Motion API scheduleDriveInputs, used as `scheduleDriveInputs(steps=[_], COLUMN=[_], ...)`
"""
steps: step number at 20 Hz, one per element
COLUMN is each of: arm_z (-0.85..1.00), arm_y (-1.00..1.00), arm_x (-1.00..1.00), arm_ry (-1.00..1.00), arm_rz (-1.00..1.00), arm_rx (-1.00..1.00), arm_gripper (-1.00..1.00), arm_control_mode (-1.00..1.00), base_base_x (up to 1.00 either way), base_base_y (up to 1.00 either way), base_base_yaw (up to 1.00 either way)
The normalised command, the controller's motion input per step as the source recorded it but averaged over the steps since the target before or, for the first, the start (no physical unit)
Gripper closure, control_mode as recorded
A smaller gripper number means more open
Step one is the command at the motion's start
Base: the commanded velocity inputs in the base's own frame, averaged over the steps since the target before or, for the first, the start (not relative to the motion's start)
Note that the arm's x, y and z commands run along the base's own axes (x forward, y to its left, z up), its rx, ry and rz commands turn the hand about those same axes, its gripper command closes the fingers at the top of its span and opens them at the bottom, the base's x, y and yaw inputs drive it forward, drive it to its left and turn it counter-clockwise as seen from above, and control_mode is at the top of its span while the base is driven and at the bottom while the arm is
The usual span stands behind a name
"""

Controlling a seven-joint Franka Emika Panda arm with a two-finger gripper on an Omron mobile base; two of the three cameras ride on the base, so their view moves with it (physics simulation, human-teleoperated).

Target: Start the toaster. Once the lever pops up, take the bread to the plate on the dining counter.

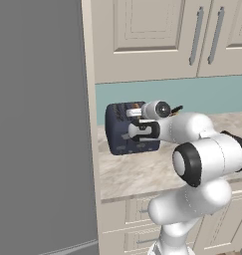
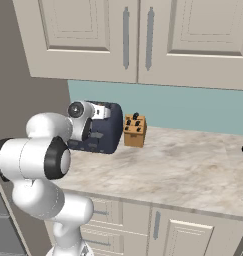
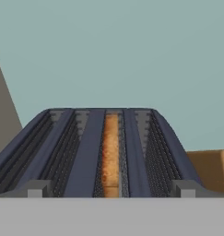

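My pincer (image 1: 134, 130) sits right at the near face of the toaster (image 1: 118, 130), its fingers spread wide apart and holding nothing. In the hand view the two grey fingertips barely rise at about 7 and 5 o'clock, and the toaster's top runs away from me toward 12 o'clock. Its four slots lie lengthwise along my line of sight, so their long axis points straight ahead of the pincer, not across it. The bread (image 3: 111, 154) rests down in the third slot from the left, just past the middle, a thin golden strip seen edge-on, dead ahead at 12 o'clock.

I judge the start lever must be on the front panel below my fingers, so the coming move is downward, not forward. Beyond the toaster at about 4 o'clock stands the brown knife block (image 2: 134, 130), just beside it on the marbled tabletop (image 2: 193, 170), with the teal wall behind.
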Motion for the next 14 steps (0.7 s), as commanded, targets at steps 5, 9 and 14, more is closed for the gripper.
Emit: scheduleDriveInputs(steps=[5, 9, 14], arm_z=[-0.06, -0.14, -0.16], arm_y=[0.00, 0.00, 0.00], arm_x=[0.08, 0.06, 0.07], arm_ry=[0.00, 0.00, 0.00], arm_rz=[0.00, 0.00, 0.00], arm_rx=[0.00, 0.00, 0.00], arm_gripper=[-1.00, -1.00, -1.00], arm_control_mode=[-1.00, -1.00, -1.00], base_base_x=[0.00, 0.00, 0.00], base_base_y=[0.00, 0.00, 0.00], base_base_yaw=[0.00, 0.00, 0.00])
